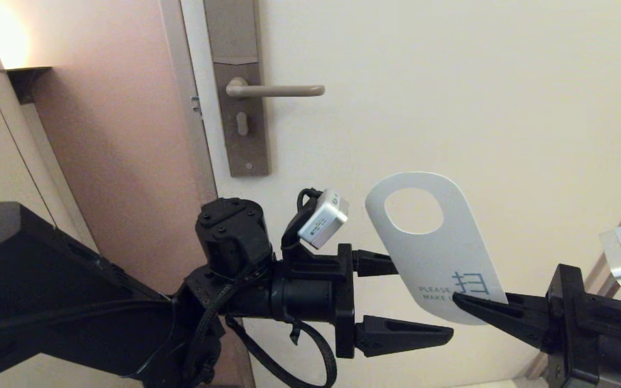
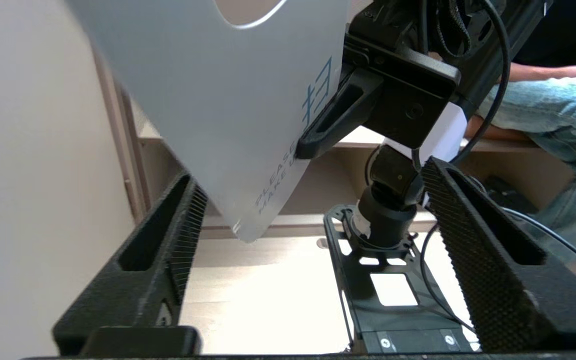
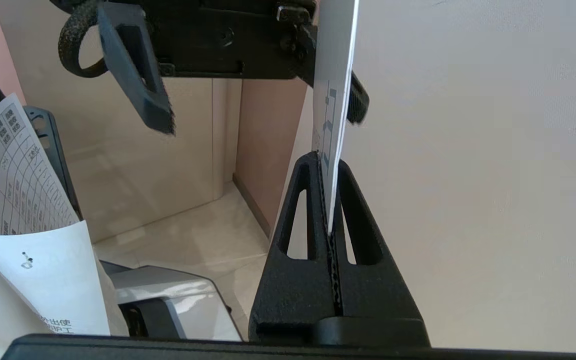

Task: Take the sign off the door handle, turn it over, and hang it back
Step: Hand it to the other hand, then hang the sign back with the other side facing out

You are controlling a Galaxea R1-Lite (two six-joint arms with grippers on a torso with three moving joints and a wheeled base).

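The sign (image 1: pixel 440 253) hangs free of the door handle (image 1: pixel 278 90), below it and to the right. Its white side with teal "PLEASE MAKE UP" lettering faces me, oval hole uppermost. My right gripper (image 1: pixel 464 303) is shut on the sign's lower rounded end, and the card (image 3: pixel 335 75) stands edge-on, pinched between the fingertips (image 3: pixel 318 170). My left gripper (image 1: pixel 421 299) is open beside the sign. One finger passes behind the card and the other finger (image 1: pixel 402 334) lies below it. In the left wrist view the sign (image 2: pixel 208 100) sits between the wide jaws, touching neither pad.
The handle sits on a tall brown-grey plate (image 1: pixel 240 108) with a keyhole, at the left edge of the cream door (image 1: pixel 477 81). A pinkish wall (image 1: pixel 116 134) with a lit lamp is at the left. Printed papers (image 3: pixel 23 200) and a seated person's jeans (image 2: pixel 543 110) are nearby.
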